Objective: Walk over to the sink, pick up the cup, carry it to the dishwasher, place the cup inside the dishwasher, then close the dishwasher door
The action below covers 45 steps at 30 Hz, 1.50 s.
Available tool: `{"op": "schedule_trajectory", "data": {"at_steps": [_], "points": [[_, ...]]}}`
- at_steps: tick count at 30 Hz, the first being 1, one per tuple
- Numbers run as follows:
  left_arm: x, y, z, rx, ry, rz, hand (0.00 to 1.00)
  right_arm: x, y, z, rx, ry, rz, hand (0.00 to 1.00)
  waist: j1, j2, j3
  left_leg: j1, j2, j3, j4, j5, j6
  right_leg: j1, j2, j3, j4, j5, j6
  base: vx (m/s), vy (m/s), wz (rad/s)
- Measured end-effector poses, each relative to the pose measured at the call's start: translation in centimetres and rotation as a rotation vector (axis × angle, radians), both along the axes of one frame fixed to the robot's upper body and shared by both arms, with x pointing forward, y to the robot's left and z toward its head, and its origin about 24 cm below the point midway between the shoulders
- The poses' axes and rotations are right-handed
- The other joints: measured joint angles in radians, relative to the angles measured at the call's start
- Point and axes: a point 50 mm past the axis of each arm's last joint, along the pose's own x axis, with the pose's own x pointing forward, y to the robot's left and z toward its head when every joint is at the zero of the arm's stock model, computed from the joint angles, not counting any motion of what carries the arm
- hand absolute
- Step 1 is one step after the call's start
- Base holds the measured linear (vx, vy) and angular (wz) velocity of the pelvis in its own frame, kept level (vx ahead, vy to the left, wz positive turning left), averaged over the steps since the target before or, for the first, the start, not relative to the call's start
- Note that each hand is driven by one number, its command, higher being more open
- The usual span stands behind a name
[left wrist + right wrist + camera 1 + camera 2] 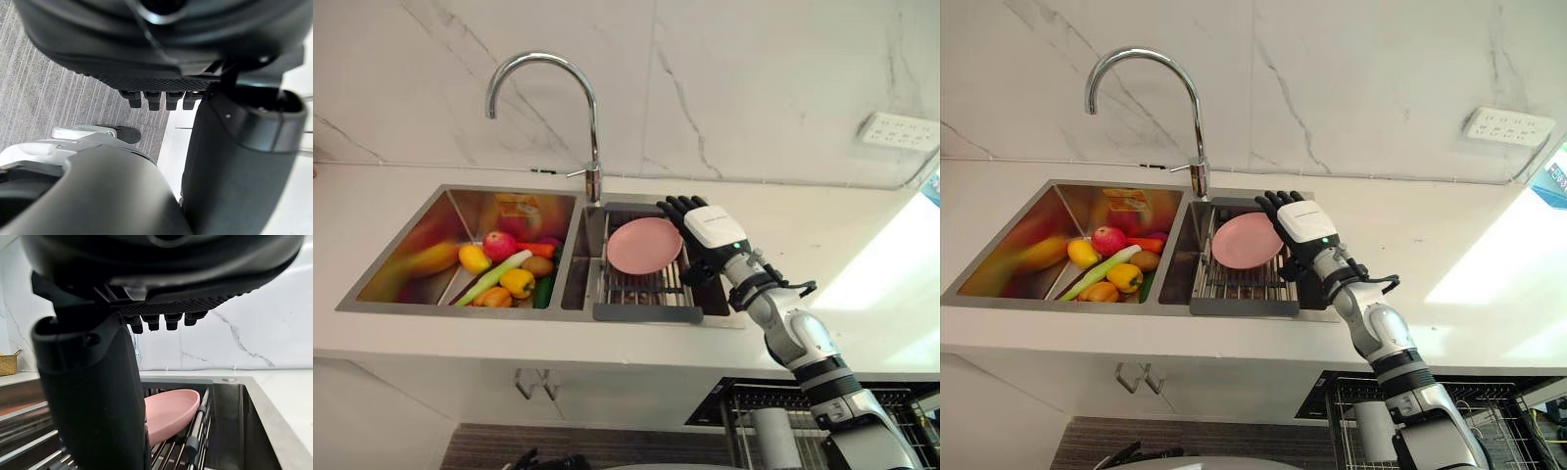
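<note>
My right hand [710,230] reaches over the right basin of the steel sink [460,309], fingers straight and open, holding nothing. It hovers just right of a pink plate [644,245] that leans on the wire rack [641,286] in that basin. In the right wrist view the plate [168,411] lies on the rack bars below the hand [93,396]. A pale cylinder, perhaps a cup [773,438], stands in the pulled-out dishwasher rack [901,397] under the counter. My left hand [161,54] hangs low over the grey floor, fingers relaxed and empty.
The left basin holds several fruits and vegetables, among them a red apple [499,245] and a yellow pepper [517,282]. A tall curved faucet [540,64] rises behind the divider. White counter [862,294] stretches to the right; a wall socket [899,130] sits on the marble wall.
</note>
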Motion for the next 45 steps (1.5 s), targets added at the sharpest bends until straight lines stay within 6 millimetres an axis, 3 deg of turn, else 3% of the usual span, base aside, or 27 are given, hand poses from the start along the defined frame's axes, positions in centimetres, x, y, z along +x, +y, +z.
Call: {"op": "schedule_trajectory", "data": {"at_steps": [7,22,23,34,40,45], "points": [[0.3,-0.1,0.1,-0.003,-0.009,-0.001,1.00,0.3,0.1,-1.8,-0.027,0.054,-0.015,1.00,0.013,0.005,0.018,-0.004,-0.017,-0.025,0.000,0.006,0.009,0.016,-0.012,-0.031,-0.007,0.001,0.010,0.02,0.014,0.12],[1.1,-0.2,0.3,-0.003,-0.042,-0.005,1.00,1.4,0.7,-1.2,-0.142,-0.043,-0.002,1.00,0.021,0.007,0.072,0.000,-0.045,-0.065,0.000,0.007,0.010,0.046,-0.033,-0.077,-0.007,-0.003,0.028,0.01,0.024,0.09],[1.2,-0.3,0.4,-0.003,-0.045,-0.011,1.00,1.6,0.5,-1.3,-0.159,-0.044,-0.013,0.00,0.025,0.007,0.072,-0.001,-0.046,-0.066,0.000,0.007,0.010,0.047,-0.034,-0.079,-0.007,-0.004,0.028,0.01,0.018,0.04],[1.5,-0.4,0.5,-0.006,-0.055,-0.019,1.00,1.7,-1.1,-3.0,-0.318,-0.058,-0.111,0.00,0.042,0.007,0.080,0.000,-0.060,-0.087,-0.001,0.010,0.014,0.059,-0.045,-0.101,-0.001,-0.009,0.036,0.02,0.015,0.06],[1.8,-0.4,0.5,-0.005,-0.062,-0.022,1.00,2.5,-1.0,-1.3,-0.389,-0.234,-0.121,0.00,0.044,0.006,0.093,0.002,-0.066,-0.087,-0.001,0.006,0.019,0.061,-0.052,-0.102,0.004,-0.010,0.039,0.00,0.011,0.00],[1.9,-0.4,0.6,-0.004,-0.067,-0.025,1.00,2.5,-1.2,-1.6,-0.422,-0.287,-0.122,0.00,0.048,0.006,0.099,0.001,-0.072,-0.087,-0.001,0.006,0.022,0.061,-0.059,-0.102,0.005,-0.008,0.043,0.01,0.013,0.00]]}}
